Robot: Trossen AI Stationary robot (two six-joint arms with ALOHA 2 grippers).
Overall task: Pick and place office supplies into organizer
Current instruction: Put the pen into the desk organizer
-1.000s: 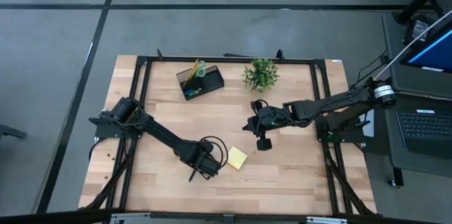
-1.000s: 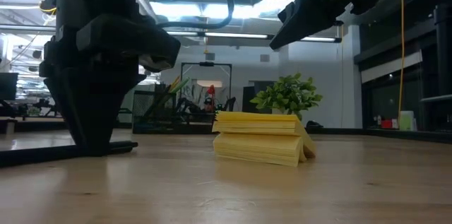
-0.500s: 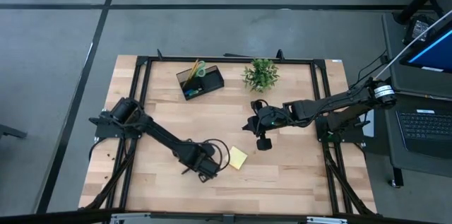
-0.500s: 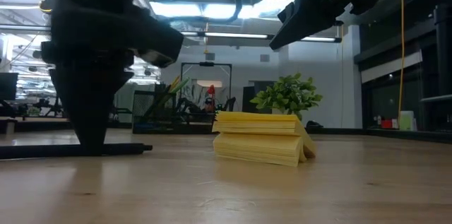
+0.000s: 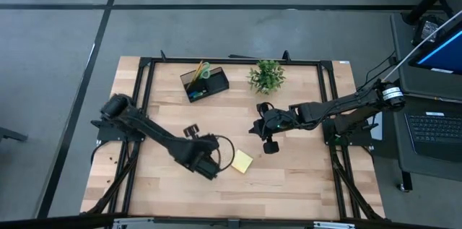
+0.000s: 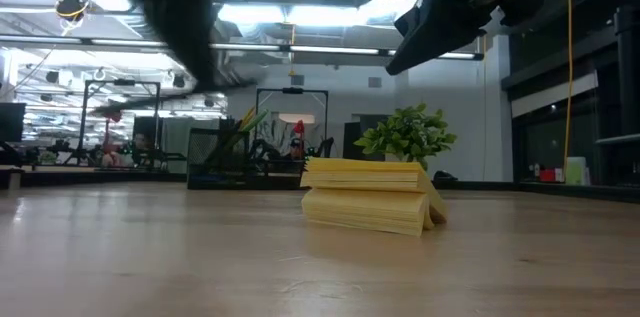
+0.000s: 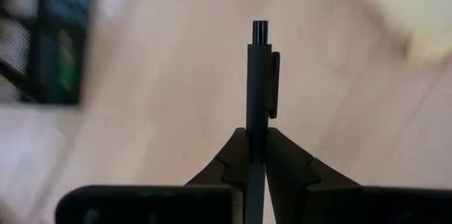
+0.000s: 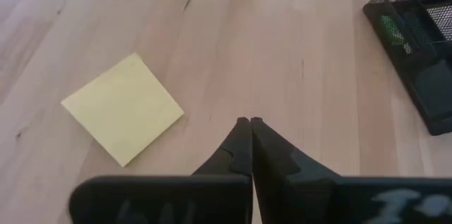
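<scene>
Left gripper: sits in the lower centre-left of the high view, over bare wood. The left wrist view shows its fingers pinched narrow on a black pen. The pen stands out straight ahead between the fingertips, its long axis in line with the gripper's reach, clip facing one side, button end farthest from the wrist. In the low view the table beneath shows no pen lying on it, so the pen is judged to be lifted clear.

Governing relation: the organizer lies toward the upper centre-left of the high view, well apart from the left gripper, up and roughly level with it across the frame. The carry therefore runs away from the near table edge toward the far one. The left arm is the nearer and is the one loaded. The pen is judged to need tipping toward upright before it can enter a compartment, since items already in the box stand leaning against its walls.

Yellow sticky-note pad: just beside the left gripper, to its right in the high view, flat on the table and untouched.

Right gripper: waits at centre-right of the high view, fingers pressed together and holding nothing, as the right wrist view confirms.

Small green potted plant: stands to the right of the organizer, outside the judged carry line
</scene>
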